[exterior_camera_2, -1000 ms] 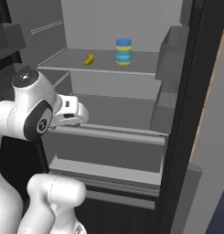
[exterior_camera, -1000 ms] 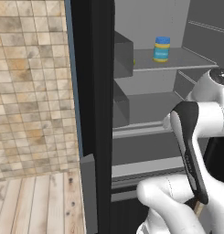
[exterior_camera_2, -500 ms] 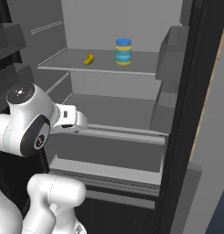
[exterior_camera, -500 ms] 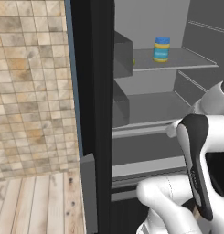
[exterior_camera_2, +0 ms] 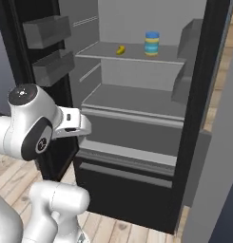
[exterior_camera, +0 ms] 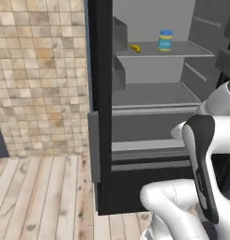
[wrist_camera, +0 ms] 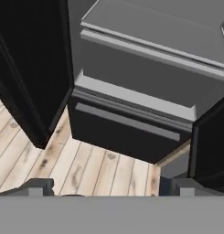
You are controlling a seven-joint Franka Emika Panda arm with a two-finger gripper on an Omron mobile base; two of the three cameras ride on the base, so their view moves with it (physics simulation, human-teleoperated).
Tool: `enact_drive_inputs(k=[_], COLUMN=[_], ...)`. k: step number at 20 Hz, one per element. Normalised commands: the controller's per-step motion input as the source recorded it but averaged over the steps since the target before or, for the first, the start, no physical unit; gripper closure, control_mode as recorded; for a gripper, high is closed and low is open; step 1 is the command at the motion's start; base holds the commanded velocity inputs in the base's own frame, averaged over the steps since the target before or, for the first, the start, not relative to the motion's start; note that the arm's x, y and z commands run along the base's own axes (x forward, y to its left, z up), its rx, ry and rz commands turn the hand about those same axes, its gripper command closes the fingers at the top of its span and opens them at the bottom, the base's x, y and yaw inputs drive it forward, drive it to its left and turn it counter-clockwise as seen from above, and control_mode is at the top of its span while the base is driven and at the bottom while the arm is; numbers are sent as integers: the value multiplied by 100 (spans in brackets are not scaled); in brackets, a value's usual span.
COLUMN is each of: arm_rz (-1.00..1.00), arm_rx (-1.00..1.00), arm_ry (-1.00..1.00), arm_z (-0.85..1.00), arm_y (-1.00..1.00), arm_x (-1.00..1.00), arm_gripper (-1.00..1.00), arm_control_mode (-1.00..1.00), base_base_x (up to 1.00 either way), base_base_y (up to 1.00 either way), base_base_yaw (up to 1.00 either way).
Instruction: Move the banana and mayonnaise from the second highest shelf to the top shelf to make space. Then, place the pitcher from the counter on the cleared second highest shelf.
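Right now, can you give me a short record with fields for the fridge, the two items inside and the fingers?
fridge: open, shelves visible
banana: lying on the second highest shelf, left of the jar
mayonnaise: upright on the same shelf, apart from the banana
shelf below: nothing visible on it
fingers: spread wide, holding nothing, pointing at the lower drawers and the wooden floor

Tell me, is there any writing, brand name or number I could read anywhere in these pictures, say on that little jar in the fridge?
None can be read.
Short round jar with blue lid, yellow band and pale teal body: the band carries no legible text at this size.
Small round dark mark on the white robot arm's dark joint: too small and blurred to read.
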Motion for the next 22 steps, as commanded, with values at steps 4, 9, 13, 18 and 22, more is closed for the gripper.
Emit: enact_drive_inputs(k=[4,9,13,18,22], arm_rz=[0,0,0,0,0], arm_rx=[0,0,0,0,0], arm_ry=[0,0,0,0,0], arm_z=[0,0,0,0,0], arm_y=[0,0,0,0,0], arm_x=[0,0,0,0,0], arm_gripper=[-100,-100,-100,-100,-100], arm_control_mode=[100,100,100,100,100], base_base_x=[-86,-42,-5,0,0], base_base_y=[0,24,60,68,72], base_base_yaw=[37,46,50,51,52])
